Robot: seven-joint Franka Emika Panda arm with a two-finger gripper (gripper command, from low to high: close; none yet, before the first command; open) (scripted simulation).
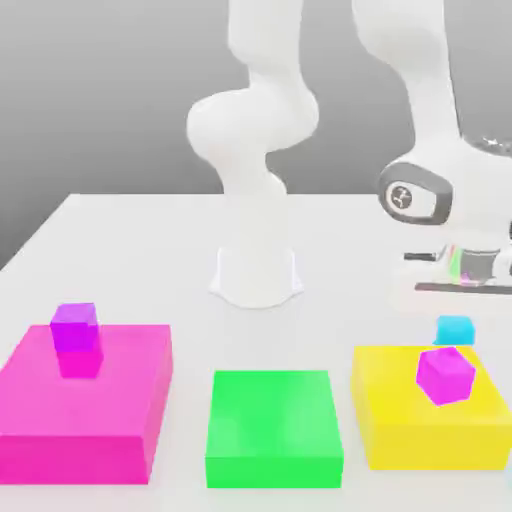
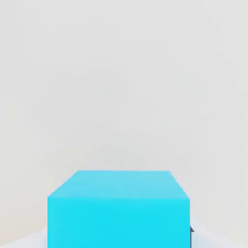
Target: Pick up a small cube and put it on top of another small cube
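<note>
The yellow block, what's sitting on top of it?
A small magenta cube sits tilted on the yellow block. Behind the block, a cyan cube shows, its lower part hidden by the block's far edge.

Your arm (image 1: 255, 150) rises from its white base at mid-table, bends overhead and drops down at the exterior view's right. Your wrist sits low there, hand pointing down. Your claw (image 1: 468, 285) is closed on the cyan cube (image 2: 118, 208), fingers clamped at its sides.

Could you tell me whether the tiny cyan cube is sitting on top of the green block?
No, the cyan cube lies behind the yellow block, apart from the green block.
</note>
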